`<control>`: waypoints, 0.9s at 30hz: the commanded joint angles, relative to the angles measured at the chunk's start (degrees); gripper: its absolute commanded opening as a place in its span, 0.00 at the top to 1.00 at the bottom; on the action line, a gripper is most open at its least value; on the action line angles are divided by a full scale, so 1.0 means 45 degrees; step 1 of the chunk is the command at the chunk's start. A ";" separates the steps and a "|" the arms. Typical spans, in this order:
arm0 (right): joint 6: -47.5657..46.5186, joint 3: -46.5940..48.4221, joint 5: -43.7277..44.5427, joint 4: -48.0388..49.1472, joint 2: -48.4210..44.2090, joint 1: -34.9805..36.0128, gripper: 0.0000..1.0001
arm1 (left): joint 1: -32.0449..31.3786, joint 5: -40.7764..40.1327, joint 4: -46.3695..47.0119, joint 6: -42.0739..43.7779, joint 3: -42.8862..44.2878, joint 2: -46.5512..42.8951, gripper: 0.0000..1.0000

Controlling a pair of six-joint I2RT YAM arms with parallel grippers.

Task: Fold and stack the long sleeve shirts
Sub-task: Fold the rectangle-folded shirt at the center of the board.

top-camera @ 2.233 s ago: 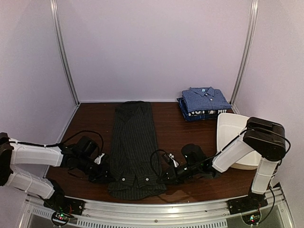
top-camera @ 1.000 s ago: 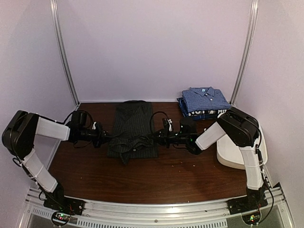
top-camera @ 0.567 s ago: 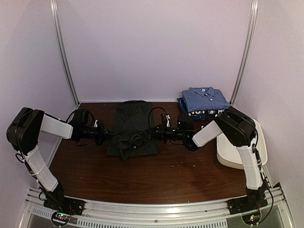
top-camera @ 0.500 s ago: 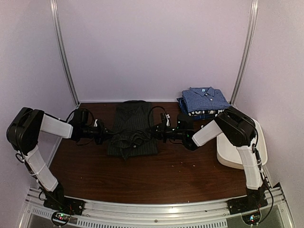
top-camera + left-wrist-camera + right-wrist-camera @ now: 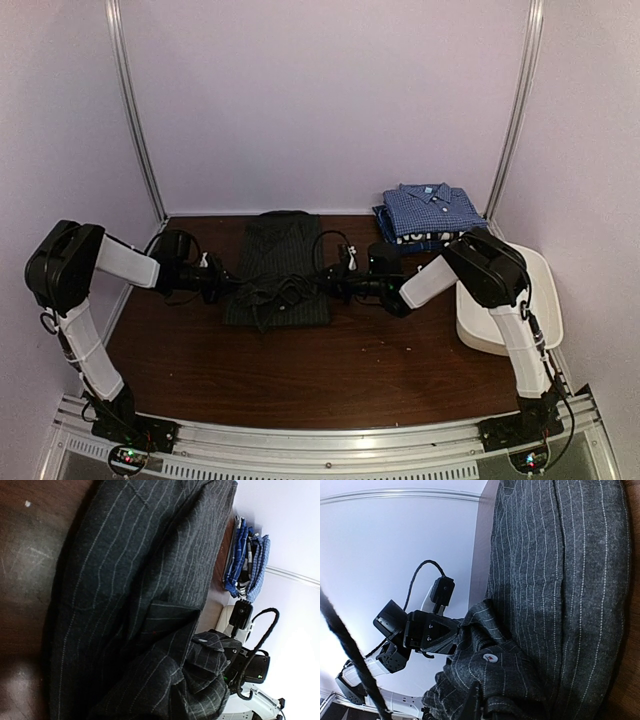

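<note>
The dark charcoal pinstriped shirt lies at the back middle of the table, its near half doubled back over the rest. My left gripper is shut on the bunched hem at the left, and my right gripper is shut on it at the right. The hem hangs slack between them. In the right wrist view a white button sits on the gripped cloth just above my dark finger. In the left wrist view cloth hides my own fingers. The blue checked shirt lies folded on the navy lettered one.
A white oblong plastic tub stands at the right edge, beside the right arm. The two-shirt stack sits at the back right corner, also in the left wrist view. Metal frame posts stand at the back corners. Bare brown table lies in front.
Both grippers have carried the shirt's near hem from the front of the table back toward the collar, doubling the shirt over. In the last half second they have moved only slightly.
</note>
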 commanded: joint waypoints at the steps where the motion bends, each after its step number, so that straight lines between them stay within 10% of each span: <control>1: -0.0382 0.0264 0.0104 -0.0091 0.0002 -0.0095 0.86 | 0.0154 -0.0184 0.0063 0.0499 0.0371 0.0196 1.00; 10: -0.1163 0.0001 0.0230 -0.1028 -0.0880 -0.0177 0.46 | 0.0200 -0.0815 -0.1013 0.1238 0.0707 -0.0564 0.39; 14: -0.1630 -0.0221 0.0422 -0.1495 -0.1364 -0.0242 0.31 | 0.0317 -0.0992 -0.1270 0.1555 0.0835 -0.0914 0.29; 17: -0.1996 -0.0264 0.0464 -0.1816 -0.1692 -0.0310 0.01 | 0.0387 -0.1146 -0.1491 0.1867 0.0953 -0.1186 0.26; 27: -0.4019 0.0067 0.1005 -0.4349 -0.2671 -0.0414 0.00 | 0.0524 -0.2258 -0.3180 0.3456 0.1707 -0.2196 0.22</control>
